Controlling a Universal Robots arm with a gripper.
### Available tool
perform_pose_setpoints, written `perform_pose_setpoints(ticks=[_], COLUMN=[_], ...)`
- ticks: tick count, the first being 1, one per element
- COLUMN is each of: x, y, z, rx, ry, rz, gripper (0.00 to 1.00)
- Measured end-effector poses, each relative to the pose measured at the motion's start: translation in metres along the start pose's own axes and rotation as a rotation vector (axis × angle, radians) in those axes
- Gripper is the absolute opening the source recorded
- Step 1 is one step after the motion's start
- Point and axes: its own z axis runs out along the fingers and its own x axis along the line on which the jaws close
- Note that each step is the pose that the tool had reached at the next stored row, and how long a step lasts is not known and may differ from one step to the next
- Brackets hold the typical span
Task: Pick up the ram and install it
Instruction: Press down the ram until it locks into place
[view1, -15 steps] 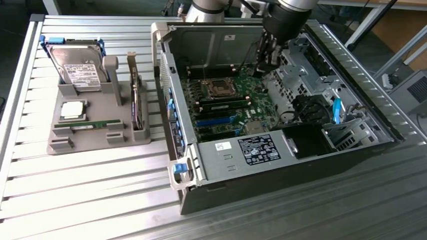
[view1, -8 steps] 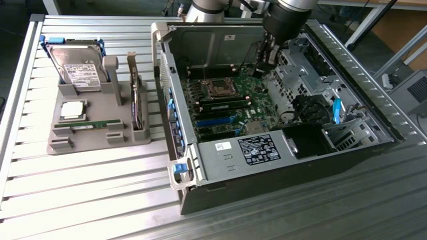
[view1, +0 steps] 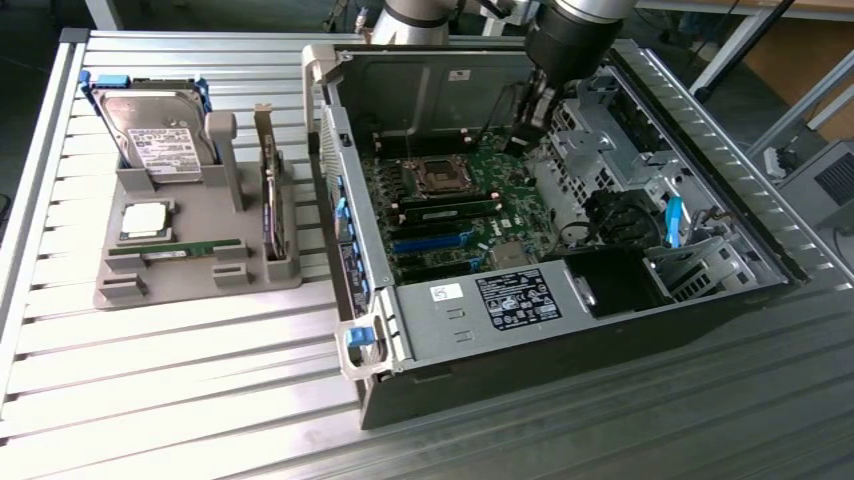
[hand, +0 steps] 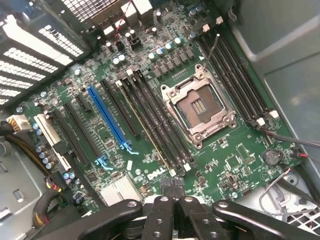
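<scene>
- Ribbed metal tabletop (view1: 200, 380) under everything. The open computer case (view1: 441, 390) sits mid-frame in the exterior view, and a grey parts fixture (view1: 134, 290) stands off to that view's left.
- My arm (view1: 574, 30) drops in from the upper middle of the exterior frame, with the wrist down inside the case above the motherboard (hand: 100, 135).
- On the wrist camera the jaws read as pressed together with nothing between them, poised well above the board's edge.
- The ram (view1: 447, 211), as I judge it, is the green stick standing in a slot just beside the CPU socket (hand: 197, 107). From the wrist it shows edge-on as a thin strip (hand: 147, 131).
- A matching green stick (view1: 180, 247) stands on edge in the fixture, well apart from the arm.
- First worry: I can't tell whether the stick is fully home or whether its end latches have snapped over. If it's half-seated, it could rock or tilt out at any nudge.
- Second worry: once the jaws go lower, any sideways drift could clip the small capacitors (hand: 165, 50) or rake the neighbouring empty slots.
- Third worry: the loose wires (hand: 280, 137) by the case wall are close enough to snag on the linkage.
- Fourth worry: the wrist hangs near the metal drive cage (view1: 601, 130), so a careless swing risks a knock there.
</scene>
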Motion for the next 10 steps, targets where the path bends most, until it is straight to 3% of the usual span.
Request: perform_pose_setpoints(ticks=[10], x=[0.0000], y=[0.0000], z=[0.0002], rx=[0.0030], ry=[0.0062], rz=[0.116], gripper=[0.09])
